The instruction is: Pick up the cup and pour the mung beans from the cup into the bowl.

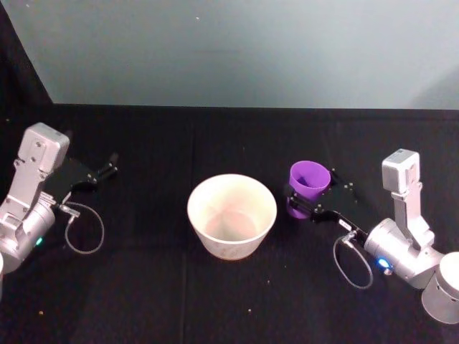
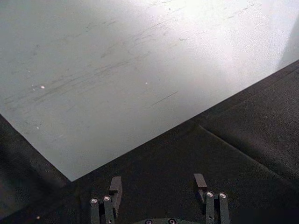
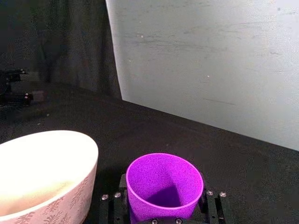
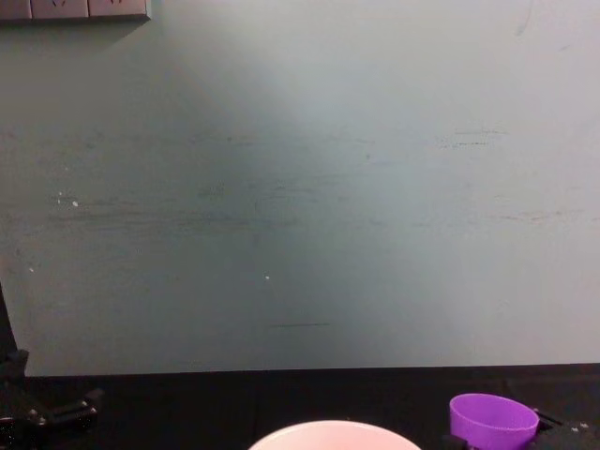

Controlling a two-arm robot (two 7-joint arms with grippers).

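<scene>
The purple cup (image 1: 309, 178) stands upright just right of the bowl (image 1: 232, 215), a wide pale bowl with a pinkish inside. My right gripper (image 1: 313, 198) is closing around the cup, one black finger on each side of its lower wall. In the right wrist view the cup (image 3: 164, 184) sits between the fingers (image 3: 212, 198), with the bowl (image 3: 44, 175) close beside it. The mung beans are out of view: the cup's inside shows plain purple. My left gripper (image 1: 106, 170) rests open at the far left, holding nothing.
Black cloth covers the table (image 1: 229, 143), with a grey wall panel (image 1: 237, 50) behind it. A few tiny specks (image 1: 249, 311) lie on the cloth in front of the bowl. Cable loops hang beside both wrists.
</scene>
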